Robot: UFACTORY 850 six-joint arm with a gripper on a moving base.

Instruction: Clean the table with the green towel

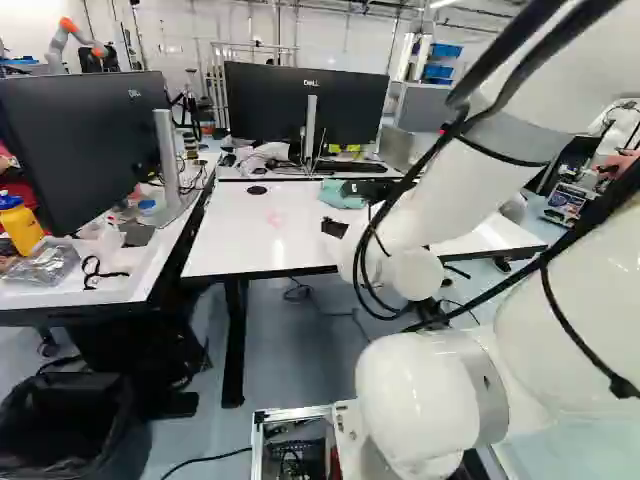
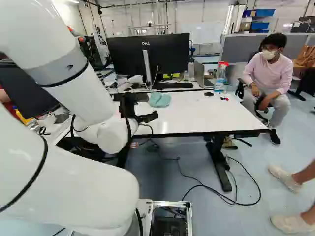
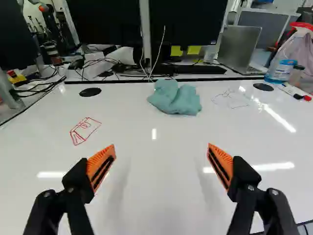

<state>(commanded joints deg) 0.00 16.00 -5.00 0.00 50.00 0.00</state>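
At the left of the left base view, a yellow plastic bottle with a blue top (image 1: 20, 225) stands below a large black monitor (image 1: 80, 140), with a black-lined bin (image 1: 70, 420) on the floor at the lower left and another robot (image 1: 75, 40) at the upper left. Next comes the white, glossy bench (image 1: 235, 240) around the middle of that frame, a red marker drawing (image 3: 85, 129) on its surface, ahead of my left finger. A second wide black monitor (image 1: 290, 100) rises behind, at the upper centre. My black jaws (image 2: 146, 117), left of centre in the right base view, are spread wide, grasping nothing, orange pads well apart over the bench. The crumpled green cloth towel (image 3: 175, 98) lies on the bench's far part, ahead of the gap between my fingers, near the back edge. Just beside it is a faint thin-line drawing (image 3: 230, 99). Farther along, toward the upper right of the right base view, come a silver laptop (image 2: 201, 73), a clear spray bottle with blue liquid and red head (image 2: 221, 76), and a red-capped marker (image 3: 307, 98).
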